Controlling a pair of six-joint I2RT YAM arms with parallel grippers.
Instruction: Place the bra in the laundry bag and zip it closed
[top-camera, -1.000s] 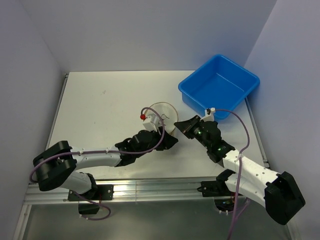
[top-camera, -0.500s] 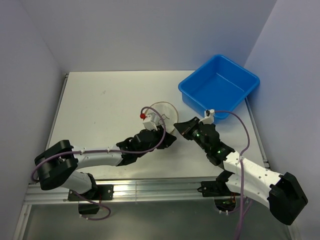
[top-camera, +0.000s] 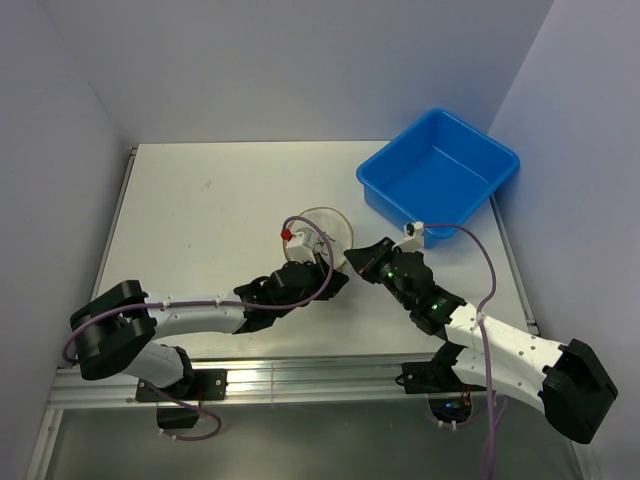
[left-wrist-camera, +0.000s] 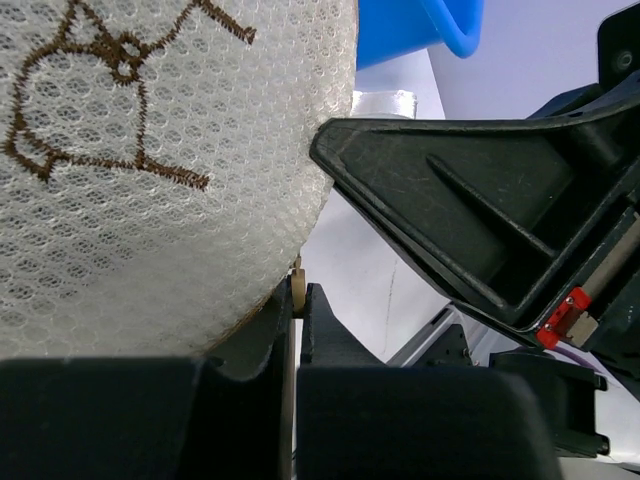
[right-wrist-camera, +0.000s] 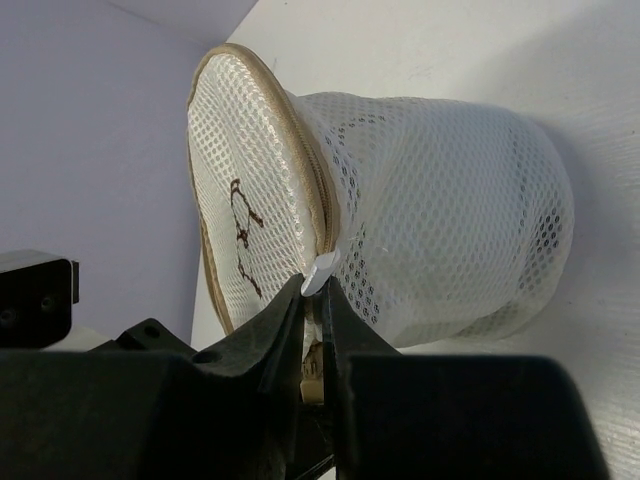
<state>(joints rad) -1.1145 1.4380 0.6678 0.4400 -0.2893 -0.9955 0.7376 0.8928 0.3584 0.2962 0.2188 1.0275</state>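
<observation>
The laundry bag (top-camera: 322, 224) stands upright on the table as a short mesh cylinder with a tan rim. Its round face with brown stitching (left-wrist-camera: 150, 190) fills the left wrist view. My left gripper (left-wrist-camera: 299, 297) is shut on a small tan tab at the bag's rim. In the top view the left gripper (top-camera: 338, 279) sits just below the bag. My right gripper (right-wrist-camera: 320, 285) is shut on the white zipper pull (right-wrist-camera: 322, 270), at the bag's lower right (top-camera: 353, 256). The bra is not visible in any view.
A blue bin (top-camera: 400, 205) stands at the back right, close behind the right arm. The right gripper's black finger (left-wrist-camera: 450, 200) hangs just right of the left jaws. The table's near rail (top-camera: 300, 375) runs along the front.
My left gripper's jaws have closed onto the bag's rim tab. The right gripper has moved slightly left toward the bag, staying shut.
</observation>
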